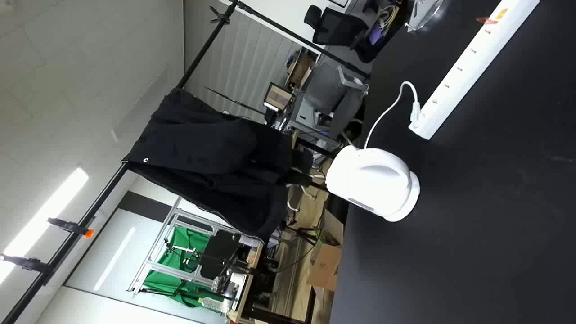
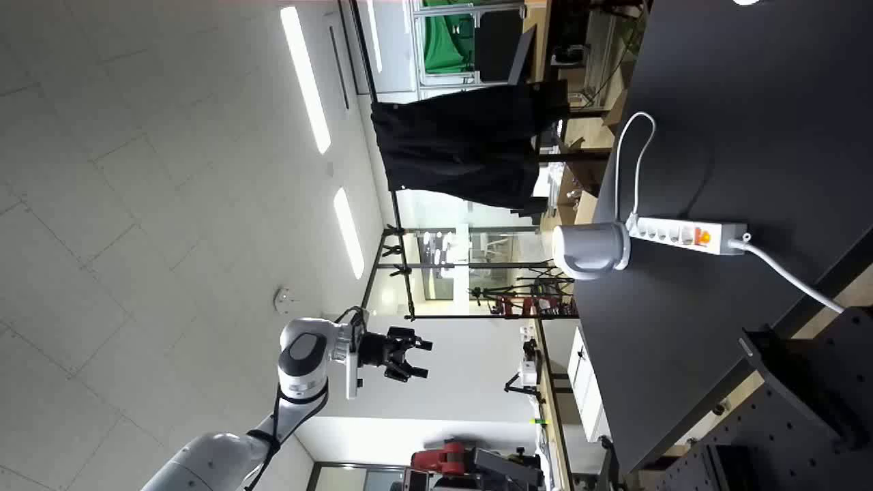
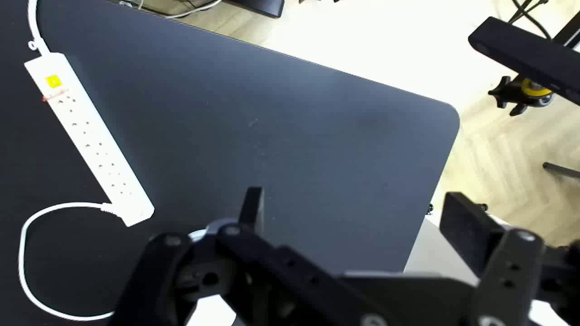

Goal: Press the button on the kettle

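the kettle [image 2: 590, 240] stands upright on the surface [image 3: 326, 149], long axis vertical, lower than the jaws and off to one side. in the wrist view only white patches of it seem to show, behind the jaw nearer the power strip [image 3: 93, 140], so the coming move probably needs a sideways shift that way, then a descent. the jaws point down, spread wide, nothing between them; narrowing them likely suits a press. i cannot make out the button. the rounded corner [image 3: 442, 118] lies well apart from the kettle, leaving, i judge, room to approach.
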Robot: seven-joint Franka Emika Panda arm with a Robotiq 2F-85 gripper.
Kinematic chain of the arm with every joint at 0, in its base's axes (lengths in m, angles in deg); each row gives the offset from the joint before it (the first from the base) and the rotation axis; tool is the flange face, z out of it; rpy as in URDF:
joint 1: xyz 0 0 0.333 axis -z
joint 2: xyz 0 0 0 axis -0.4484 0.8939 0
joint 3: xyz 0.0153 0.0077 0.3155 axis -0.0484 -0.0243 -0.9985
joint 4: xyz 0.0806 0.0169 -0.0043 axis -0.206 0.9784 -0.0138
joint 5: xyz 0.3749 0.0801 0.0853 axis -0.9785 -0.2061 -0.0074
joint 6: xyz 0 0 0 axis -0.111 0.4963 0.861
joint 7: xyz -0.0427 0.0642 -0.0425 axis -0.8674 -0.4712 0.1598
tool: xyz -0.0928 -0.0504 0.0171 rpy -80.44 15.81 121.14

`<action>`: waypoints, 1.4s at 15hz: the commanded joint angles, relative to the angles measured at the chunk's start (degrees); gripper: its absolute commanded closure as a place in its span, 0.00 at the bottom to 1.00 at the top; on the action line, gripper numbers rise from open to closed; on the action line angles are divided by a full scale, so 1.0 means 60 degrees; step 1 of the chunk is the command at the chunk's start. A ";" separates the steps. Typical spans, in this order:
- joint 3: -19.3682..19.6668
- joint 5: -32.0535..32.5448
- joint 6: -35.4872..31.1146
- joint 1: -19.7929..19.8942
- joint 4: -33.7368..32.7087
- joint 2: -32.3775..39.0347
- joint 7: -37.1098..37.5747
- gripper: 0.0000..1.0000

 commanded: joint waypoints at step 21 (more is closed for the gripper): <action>-0.0357 0.2069 -0.4453 0.0384 0.0614 0.1524 0.0252 0.46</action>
